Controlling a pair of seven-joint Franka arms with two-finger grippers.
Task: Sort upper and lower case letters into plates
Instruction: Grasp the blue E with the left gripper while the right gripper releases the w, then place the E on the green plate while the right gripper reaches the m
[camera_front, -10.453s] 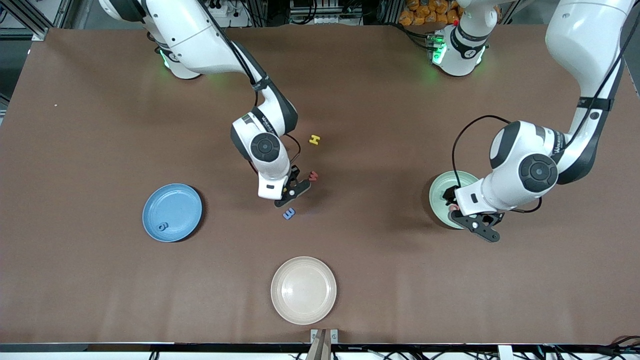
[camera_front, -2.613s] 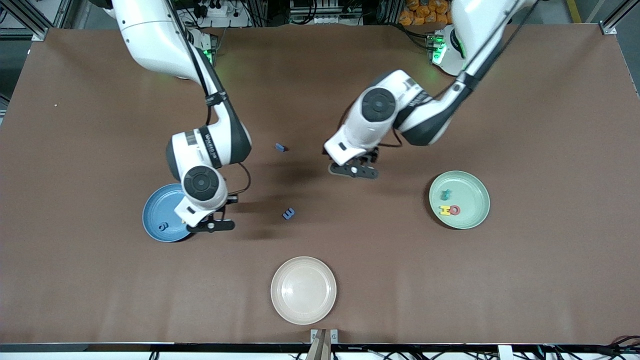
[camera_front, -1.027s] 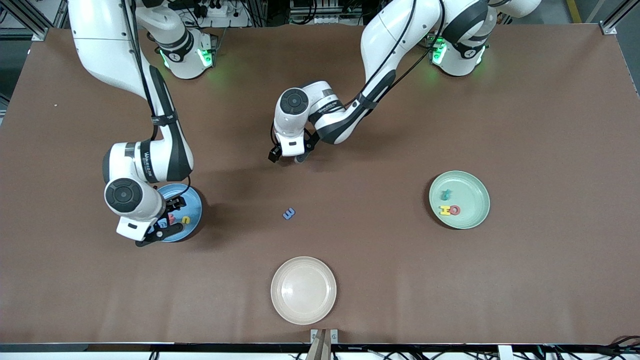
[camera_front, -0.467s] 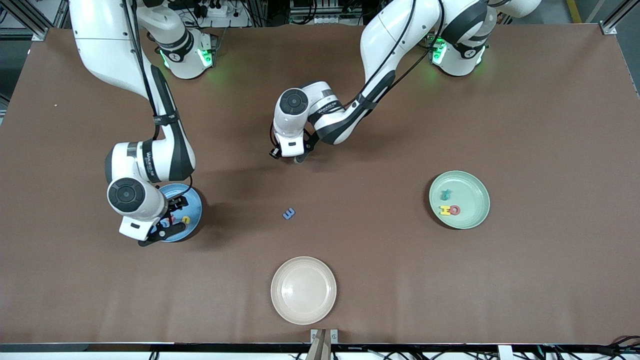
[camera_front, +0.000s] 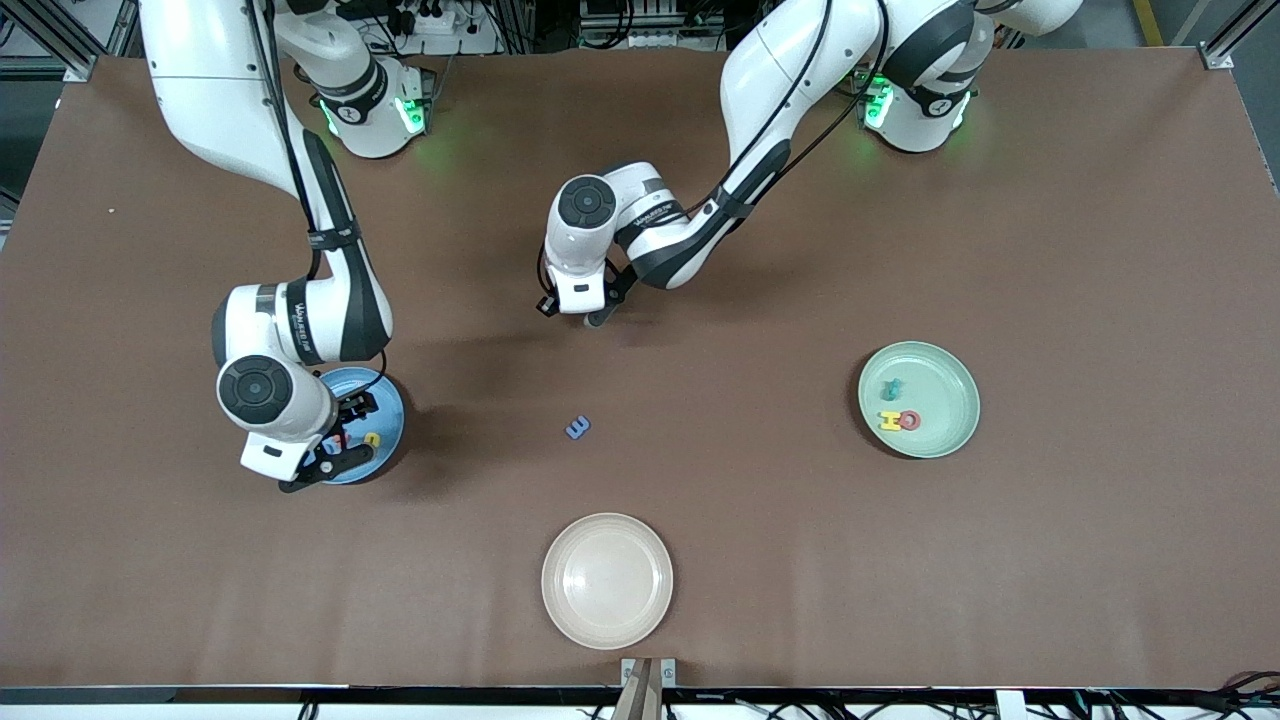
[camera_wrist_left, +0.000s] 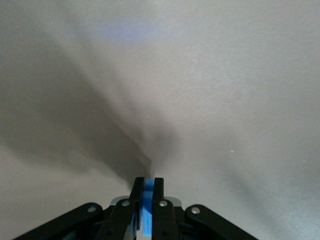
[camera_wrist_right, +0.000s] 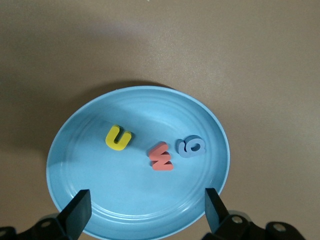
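Cream plate (camera_front: 607, 580): nearest the front camera, mid-table, nothing in it.

Right gripper (camera_front: 322, 467): hangs over the blue plate, fingers (camera_wrist_right: 77, 216) spread wide with nothing between them; in the right wrist view the plate fills the gap between the two tips.

Blue plate (camera_front: 392, 412): toward the right arm's end of the table, farther from the front camera than the cream plate. Most of it sits under the right arm's wrist in the front view.

Letters in blue plate: yellow letter (camera_wrist_right: 118, 138), red letter (camera_wrist_right: 161, 156) and blue letter (camera_wrist_right: 191, 146), lying flat in a loose row. Red and blue are just beside each other; yellow lies a little apart.

Loose blue letter (camera_front: 577, 427): flat on the table, mid-table, between the two coloured plates and well apart from both.

Green plate (camera_front: 945, 441): toward the left arm's end of the table. Holds a teal letter (camera_front: 890, 387), a yellow H (camera_front: 888, 421) and a red O (camera_front: 909, 420); the H and O touch, the teal one lies slightly farther from the camera.

Left gripper (camera_front: 590, 318): down at the table, farther from the front camera than the loose blue letter. Fingers (camera_wrist_left: 136, 192) pressed together on a thin blue piece (camera_wrist_left: 146, 210), seen edge-on in the left wrist view; which letter it is I cannot tell.
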